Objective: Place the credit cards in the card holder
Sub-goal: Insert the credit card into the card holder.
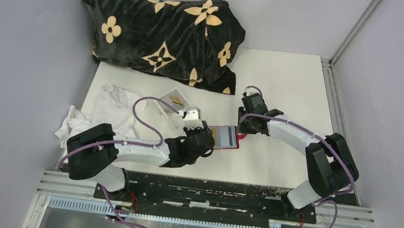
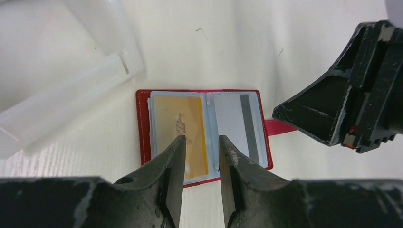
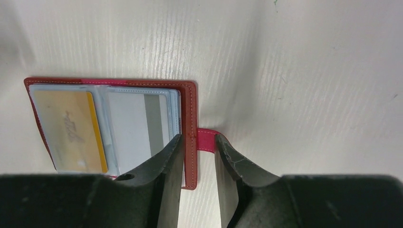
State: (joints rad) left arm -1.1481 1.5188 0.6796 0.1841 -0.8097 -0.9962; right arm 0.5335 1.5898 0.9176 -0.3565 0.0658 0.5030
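Lying open and flat on the white table (image 2: 214,47), the card holder (image 2: 141,128) sits between the two arms so both can reach it. A yellow card (image 2: 178,128) is tucked in one pocket and a grey card (image 2: 233,123) in the pocket by the snap tab (image 3: 207,141). The left gripper (image 2: 202,140) hangs over the middle fold, jaws a little apart, with nothing in them. The right gripper (image 3: 197,140) hangs over the tab edge, jaws apart too, holding nothing. I think it is there to stop the holder flipping shut. A clear box (image 2: 71,99) lies nearby.
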